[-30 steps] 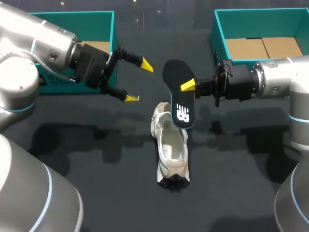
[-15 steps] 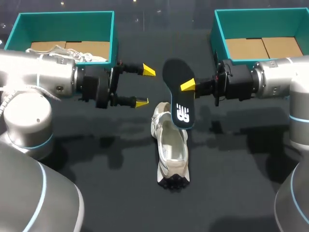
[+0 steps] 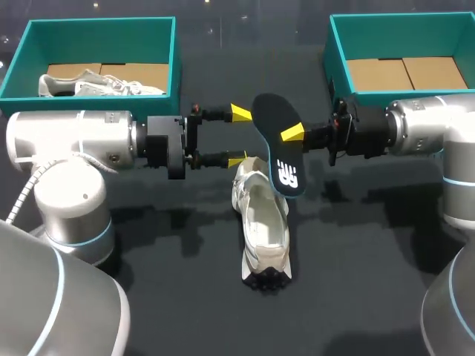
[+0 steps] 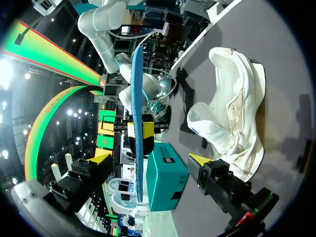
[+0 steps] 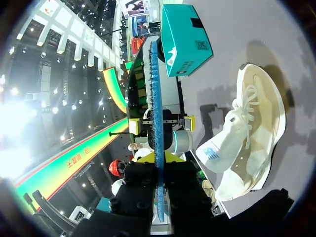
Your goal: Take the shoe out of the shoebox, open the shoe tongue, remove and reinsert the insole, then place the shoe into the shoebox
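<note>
Clamped on the dark insole, the right gripper holds it roughly flat above the black table, one yellow tip showing on the near face and the other hidden behind. The insole's lower end hangs over the white shoe, which lies on its sole midway between the two teal boxes. In the right wrist view the insole runs straight out between the fingers, with the shoe beside and below it.

Opposite, the left gripper stands spread wide, its tips just short of the insole's free edge and gripping nothing. A second shoe lies in the left shoebox; the right shoebox shows only its cardboard floor.

By the look of it the insole is out and reinsertion is the step in hand. The next move likely calls for lowering the insole into the shoe's opening while the free gripper steadies either the shoe or the insole's loose end.
</note>
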`<state>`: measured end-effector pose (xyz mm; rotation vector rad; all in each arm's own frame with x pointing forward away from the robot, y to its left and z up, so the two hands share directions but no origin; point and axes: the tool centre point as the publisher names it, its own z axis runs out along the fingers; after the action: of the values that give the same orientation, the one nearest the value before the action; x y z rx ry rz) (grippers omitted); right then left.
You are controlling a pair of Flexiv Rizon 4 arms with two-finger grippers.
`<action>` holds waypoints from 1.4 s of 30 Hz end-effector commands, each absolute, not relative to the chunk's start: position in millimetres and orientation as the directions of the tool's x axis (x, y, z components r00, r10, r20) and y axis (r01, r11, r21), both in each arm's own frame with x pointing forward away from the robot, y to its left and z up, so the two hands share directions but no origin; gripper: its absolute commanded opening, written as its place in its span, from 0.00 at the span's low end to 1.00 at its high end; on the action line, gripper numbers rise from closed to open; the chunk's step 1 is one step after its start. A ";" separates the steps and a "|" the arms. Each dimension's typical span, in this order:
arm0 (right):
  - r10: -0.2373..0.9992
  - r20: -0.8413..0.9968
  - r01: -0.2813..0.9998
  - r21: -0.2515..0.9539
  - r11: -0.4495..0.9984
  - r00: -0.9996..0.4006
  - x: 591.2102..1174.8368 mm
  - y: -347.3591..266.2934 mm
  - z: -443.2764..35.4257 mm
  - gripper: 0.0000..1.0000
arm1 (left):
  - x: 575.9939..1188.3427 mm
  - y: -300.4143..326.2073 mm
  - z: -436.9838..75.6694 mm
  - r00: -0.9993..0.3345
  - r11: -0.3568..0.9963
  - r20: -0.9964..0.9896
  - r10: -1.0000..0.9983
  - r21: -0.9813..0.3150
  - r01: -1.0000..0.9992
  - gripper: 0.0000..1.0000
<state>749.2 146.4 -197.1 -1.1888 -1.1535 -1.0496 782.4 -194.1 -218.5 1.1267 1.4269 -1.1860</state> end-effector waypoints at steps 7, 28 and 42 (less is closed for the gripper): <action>0.027 0.994 0.993 -0.107 0.053 0.106 751.2 153.9 -204.0 0.00 | 790.2 -204.2 -217.6 -0.172 0.124 -0.981 0.092 -0.160 0.979 0.69; 0.001 0.995 0.993 -0.104 0.053 0.104 755.9 165.8 -211.2 0.00 | 796.8 -235.2 -219.0 -0.132 0.129 -0.987 0.095 -0.119 0.984 0.42; 0.001 0.995 0.992 -0.104 0.066 0.104 753.8 169.2 -210.8 0.00 | 792.7 -240.6 -221.8 -0.113 0.153 -0.988 0.107 -0.096 0.984 0.22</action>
<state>754.3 168.6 -210.9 -1.2050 -1.1596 -1.0891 793.7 -237.6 -220.8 1.1330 1.4357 -1.1230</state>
